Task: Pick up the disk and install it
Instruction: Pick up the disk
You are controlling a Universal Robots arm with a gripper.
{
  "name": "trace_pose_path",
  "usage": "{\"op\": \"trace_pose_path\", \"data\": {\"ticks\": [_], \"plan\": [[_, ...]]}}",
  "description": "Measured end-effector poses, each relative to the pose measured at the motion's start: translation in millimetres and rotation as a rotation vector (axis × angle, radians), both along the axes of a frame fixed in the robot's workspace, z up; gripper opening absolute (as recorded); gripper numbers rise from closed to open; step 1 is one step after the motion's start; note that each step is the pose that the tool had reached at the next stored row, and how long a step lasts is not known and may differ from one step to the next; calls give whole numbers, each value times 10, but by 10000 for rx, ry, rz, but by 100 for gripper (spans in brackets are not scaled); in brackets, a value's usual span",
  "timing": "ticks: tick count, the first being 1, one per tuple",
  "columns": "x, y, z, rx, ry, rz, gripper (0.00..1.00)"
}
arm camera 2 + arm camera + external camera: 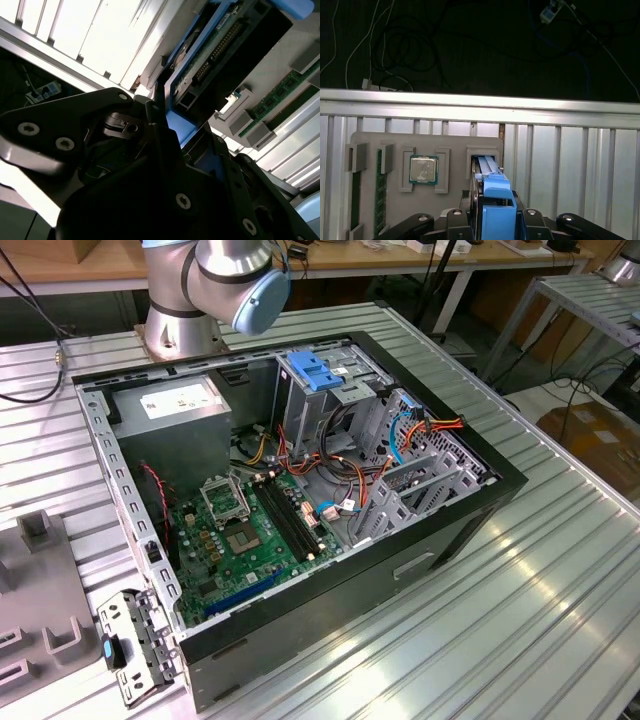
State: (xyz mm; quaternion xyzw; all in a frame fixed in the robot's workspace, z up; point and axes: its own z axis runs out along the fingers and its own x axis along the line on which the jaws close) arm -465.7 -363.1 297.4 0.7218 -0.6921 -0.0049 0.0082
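Observation:
In the first wrist view the disk stands on edge, its blue side rail facing the camera and its far end at a slot of the grey holder tray. My gripper has a black finger pressed against each side of that blue rail. The second wrist view shows the disk from beneath: green circuit board, connector and blue rail, held between the dark fingers. In the exterior view the open computer case lies on the table, with grey drive cages toward the exterior view's right.
A processor chip and memory sticks sit in other slots of the tray. Beyond the tray are the table's edge rail and a dark floor with cables. In the case are a grey box, a light-blue bracket and loose wires.

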Motion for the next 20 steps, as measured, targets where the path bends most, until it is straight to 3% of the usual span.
{"op": "trace_pose_path", "data": {"ticks": [20], "plan": [[0,0,-3,1,-1,-131,37]]}}
